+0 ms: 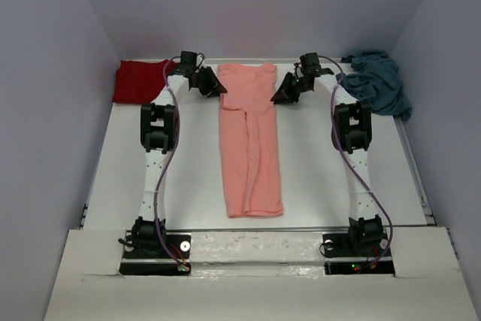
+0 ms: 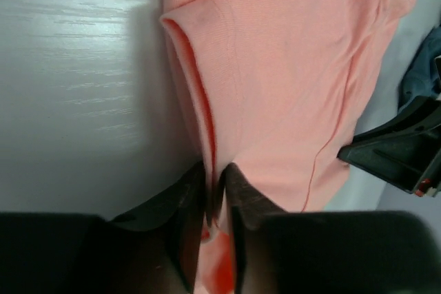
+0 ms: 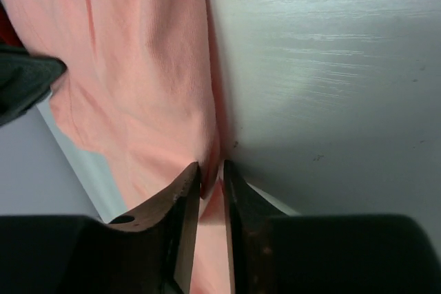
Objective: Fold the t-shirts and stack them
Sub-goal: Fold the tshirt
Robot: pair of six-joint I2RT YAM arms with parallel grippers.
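The salmon-pink t-shirt [image 1: 250, 140] lies folded into a long narrow strip down the middle of the table, far end at the back. My left gripper [image 1: 214, 86] is at its left edge and my right gripper [image 1: 282, 94] at its right edge, both a little nearer the front than the far corners. In the left wrist view the jaws [image 2: 214, 170] stand slightly parted around the folded edge of the pink cloth [image 2: 289, 87]. In the right wrist view the jaws [image 3: 211, 168] are also slightly apart, with the pink cloth's [image 3: 138, 67] edge loose between them. The dark red t-shirt [image 1: 139, 80] lies at the back left, the teal-blue one [image 1: 379, 84] crumpled at the back right.
The white table [image 1: 323, 178] is walled at the back and sides. Its raised front ledge [image 1: 255, 242] carries both arm bases. The red shirt sits just left of the left arm's wrist, the teal one just right of the right arm's wrist.
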